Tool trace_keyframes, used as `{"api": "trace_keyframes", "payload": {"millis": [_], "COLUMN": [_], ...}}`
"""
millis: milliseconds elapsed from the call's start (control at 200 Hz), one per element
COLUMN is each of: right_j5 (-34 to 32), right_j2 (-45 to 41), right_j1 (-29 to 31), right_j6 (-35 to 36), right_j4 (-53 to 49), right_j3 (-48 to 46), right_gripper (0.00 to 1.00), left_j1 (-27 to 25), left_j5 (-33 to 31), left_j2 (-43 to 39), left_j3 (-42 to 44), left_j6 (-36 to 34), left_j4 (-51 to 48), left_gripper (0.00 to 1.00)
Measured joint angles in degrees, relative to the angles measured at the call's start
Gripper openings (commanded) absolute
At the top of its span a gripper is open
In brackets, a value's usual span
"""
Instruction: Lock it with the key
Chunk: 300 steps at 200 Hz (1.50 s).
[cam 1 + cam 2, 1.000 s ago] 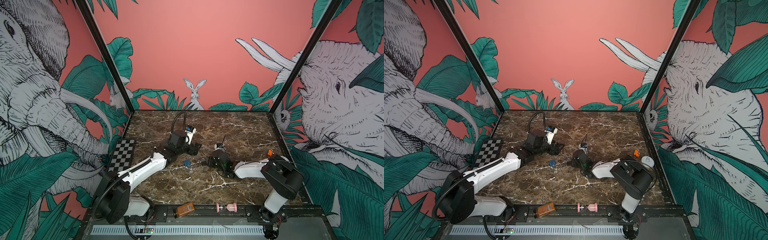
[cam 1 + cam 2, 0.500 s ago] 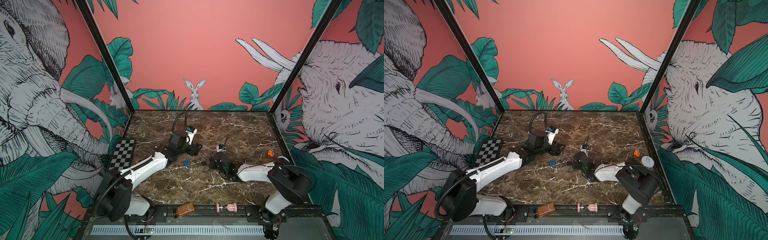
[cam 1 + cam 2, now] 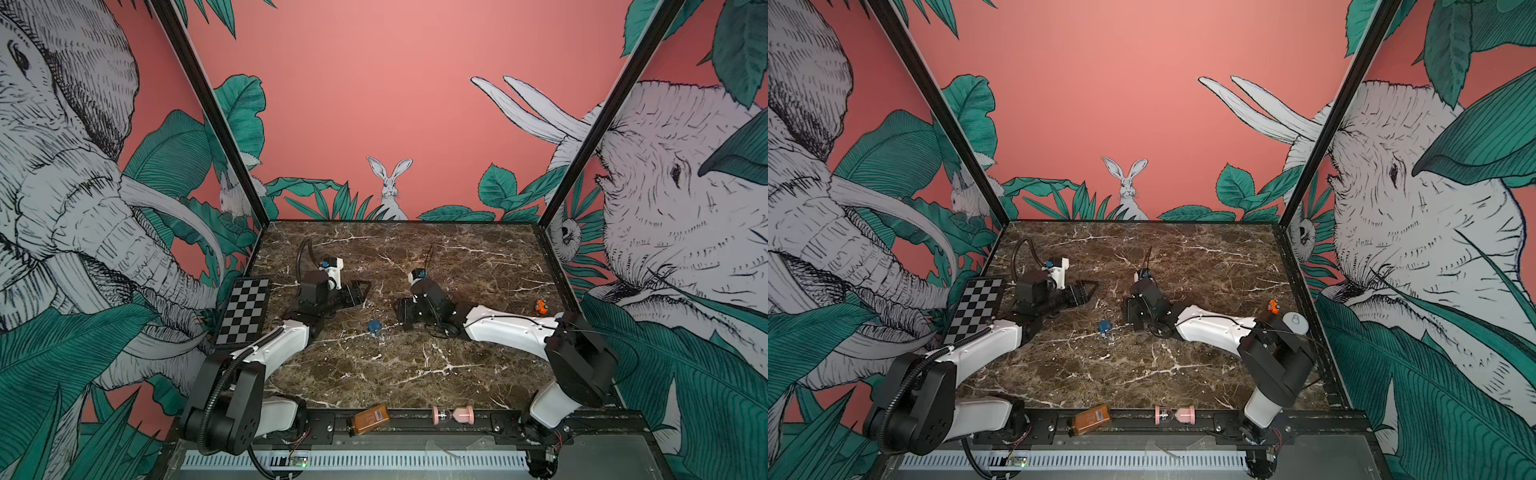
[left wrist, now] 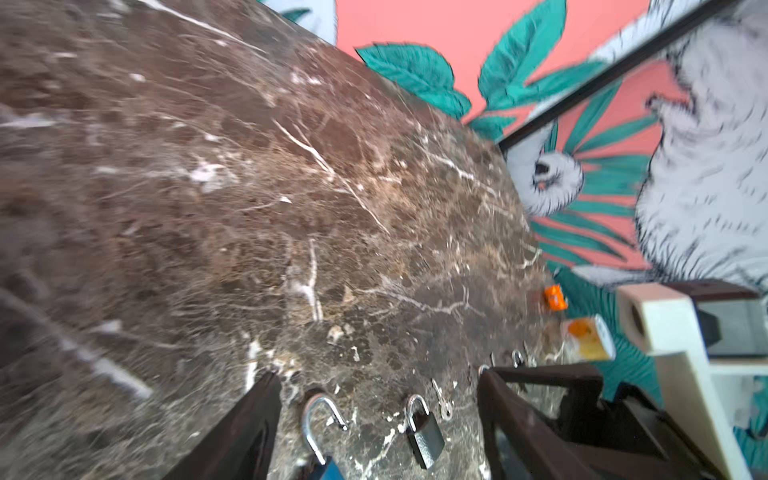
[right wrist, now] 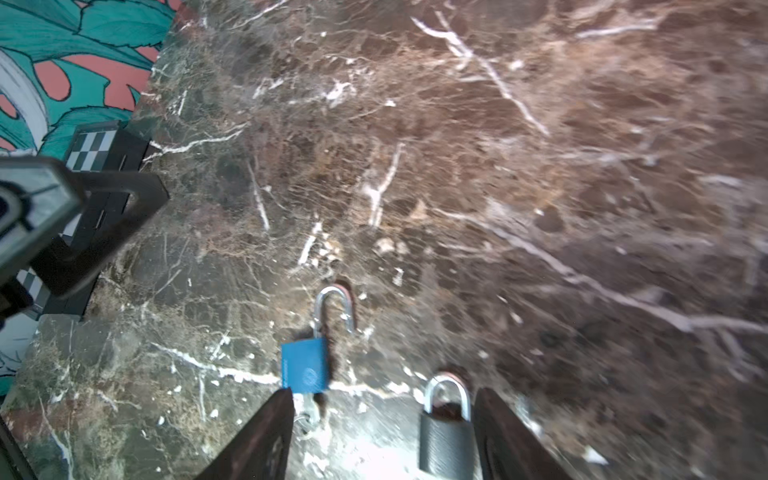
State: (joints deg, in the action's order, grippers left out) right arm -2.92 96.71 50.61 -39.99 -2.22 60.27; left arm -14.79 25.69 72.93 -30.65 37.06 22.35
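The blue lock lay near the middle of the counter, its shackle open, with what looked like a key at its base. The right gripper hung low with fingers spread, and the grey lock lay shut between them, seemingly untouched. The left gripper, also spread and empty, hovered left of the middle, behind the blue lock
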Motion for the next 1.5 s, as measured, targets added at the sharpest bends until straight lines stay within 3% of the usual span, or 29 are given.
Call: {"api": "trace_keyframes", "payload": {"millis": [225,545,1500], "right_j5": [-1.3,-1.5,-2.1], "right_j2": [10.3,21.7,29.6], "right_j1": [4.9,8.2,9.2], "right_j6": [1.8,5.9,9.3], "right_j4": [-11.4,-24.4,-32.2], "right_j3": [12.9,28.7,36.6], "right_gripper": [0.66,0.64,0.50], "left_j1": [7.5,8.9,9.9], "left_j5": [2.0,3.3,4.3], "left_j2": [-5.4,-9.7,-9.6], "left_j3": [6.8,7.6,8.8], "left_j6": [8.8,9.9,9.8], "left_j4": [7.8,9.3,9.3], "left_gripper": [0.78,0.78,0.77]}}
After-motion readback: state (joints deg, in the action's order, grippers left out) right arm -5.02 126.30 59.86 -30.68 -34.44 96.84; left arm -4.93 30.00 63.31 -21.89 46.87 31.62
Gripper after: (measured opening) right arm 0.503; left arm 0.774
